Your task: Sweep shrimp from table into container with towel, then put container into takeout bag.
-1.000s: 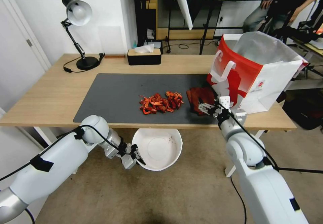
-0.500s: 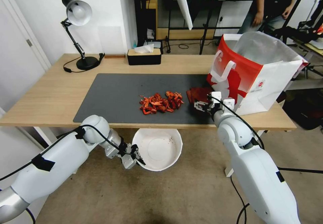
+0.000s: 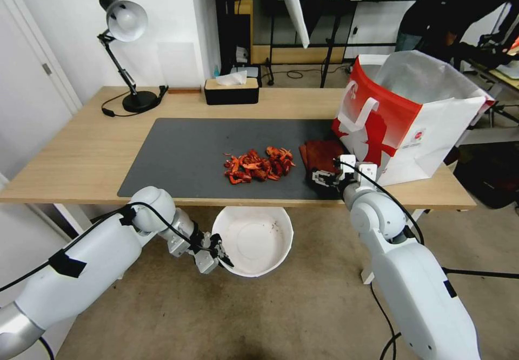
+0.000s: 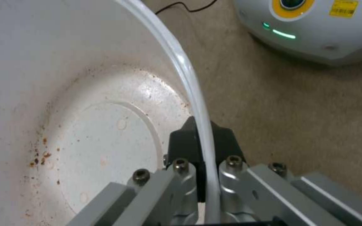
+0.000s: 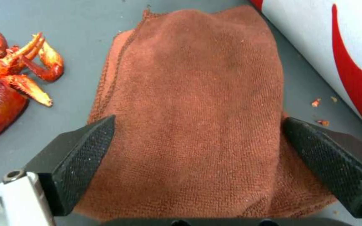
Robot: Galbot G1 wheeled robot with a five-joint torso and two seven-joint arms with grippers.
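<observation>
Lowest in the head view, the left gripper (image 3: 220,255) sits below the table's front edge, left of centre, its fingers pinched on the rim of the container (image 3: 253,239); in the left wrist view the black pads (image 4: 181,141) clamp the thin white wall from both sides, and the container's (image 4: 85,94) floor carries a few rusty specks. The container hangs over the carpet, just under the middle of the front edge of the table (image 3: 81,149). Just above it, right of centre, the right gripper (image 3: 324,178) rests at the near end of the towel (image 3: 323,154); the right wrist view shows its fingers (image 5: 80,157) spread wide, one at each side of the towel (image 5: 193,110), seemingly touching the cloth edges, though the contact is hard to judge. The shrimp (image 3: 258,165) lie in a loose pile at mid-frame on the dark mat (image 3: 184,149), just left of the towel. The takeout bag (image 3: 405,111) stands open at the right, close beside the towel. Farther back, in the upper part, a black tissue box (image 3: 231,91) sits mid-table and a desk lamp (image 3: 125,52) stands at upper left.
</observation>
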